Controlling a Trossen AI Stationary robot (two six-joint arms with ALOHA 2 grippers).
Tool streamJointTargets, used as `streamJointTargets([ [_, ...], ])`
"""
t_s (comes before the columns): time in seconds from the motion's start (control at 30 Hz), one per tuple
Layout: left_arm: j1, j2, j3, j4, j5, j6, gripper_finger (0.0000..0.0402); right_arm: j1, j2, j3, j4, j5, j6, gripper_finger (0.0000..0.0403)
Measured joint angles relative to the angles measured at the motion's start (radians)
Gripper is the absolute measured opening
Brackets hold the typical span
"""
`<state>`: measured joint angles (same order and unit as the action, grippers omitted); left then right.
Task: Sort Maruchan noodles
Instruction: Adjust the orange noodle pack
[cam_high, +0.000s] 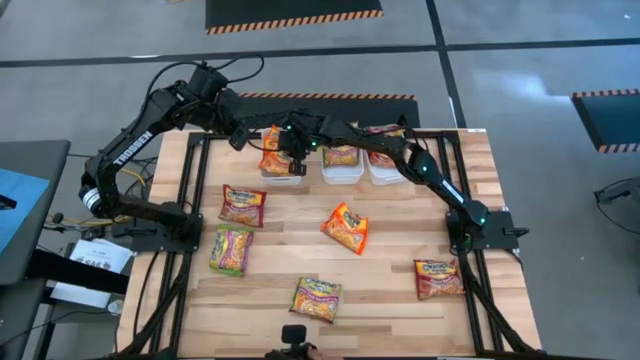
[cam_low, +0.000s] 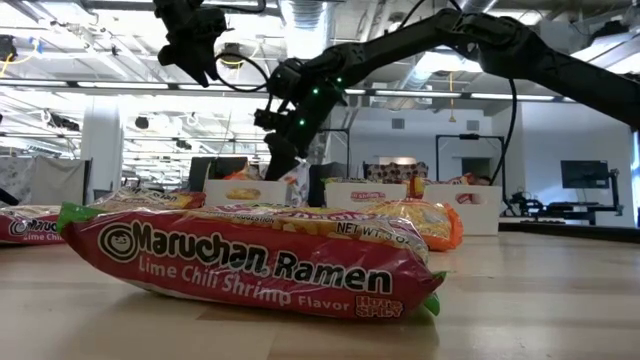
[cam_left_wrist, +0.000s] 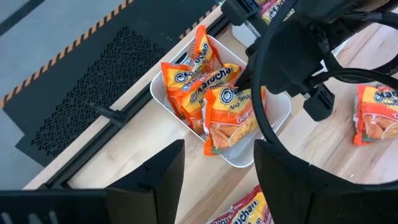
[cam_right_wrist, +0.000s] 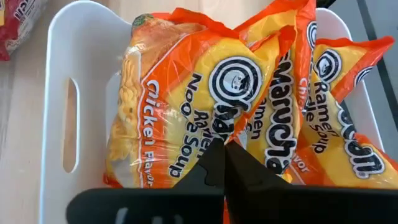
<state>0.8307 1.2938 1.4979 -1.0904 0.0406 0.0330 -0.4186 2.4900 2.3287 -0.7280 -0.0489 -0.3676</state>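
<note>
Several orange Maruchan noodle packets (cam_right_wrist: 186, 106) stand crowded in the leftmost white bin (cam_high: 282, 168) at the table's far side. My right gripper (cam_right_wrist: 222, 149) reaches down into this bin, shut, its tips against the front packet. My left gripper (cam_left_wrist: 217, 180) hangs open above the table's far left corner (cam_high: 240, 135), looking down on the bin and touching nothing. More packets lie flat on the table: a red one (cam_high: 243, 205), a green one (cam_high: 231, 249), an orange one (cam_high: 345, 228), one near the front edge (cam_high: 317, 298) and one at the right (cam_high: 438, 277). My right gripper touches the printed top face of the front orange packet (cam_right_wrist: 214, 127) with its shut fingertips, close to the round logo. It comes from above, slanting down. The packet leans on the others in the bin. Whether any wrapper is caught between the tips I cannot tell.
Two more white bins (cam_high: 342, 165) (cam_high: 385, 165) holding packets stand to the right of the first. In the low view the lime chili shrimp packet (cam_low: 250, 265) fills the foreground. Bare wood lies between the scattered packets at mid-table.
</note>
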Motion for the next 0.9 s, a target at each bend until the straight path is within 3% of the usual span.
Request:
streamJointTargets([
  [0.37,0.000,0.000,0.000,0.000,0.000,0.000,0.0178,-0.001,-0.058,0.024,-0.031,0.088,-0.083,0.0005],
  [0.8,0.000,0.000,0.000,0.002,0.000,0.000,0.0178,0.038,-0.091,0.027,-0.042,0.104,-0.486,0.0004],
  [0.9,0.000,0.000,0.000,0.003,0.000,0.000,0.0178,0.059,-0.081,0.027,-0.045,0.184,-0.565,0.0004],
])
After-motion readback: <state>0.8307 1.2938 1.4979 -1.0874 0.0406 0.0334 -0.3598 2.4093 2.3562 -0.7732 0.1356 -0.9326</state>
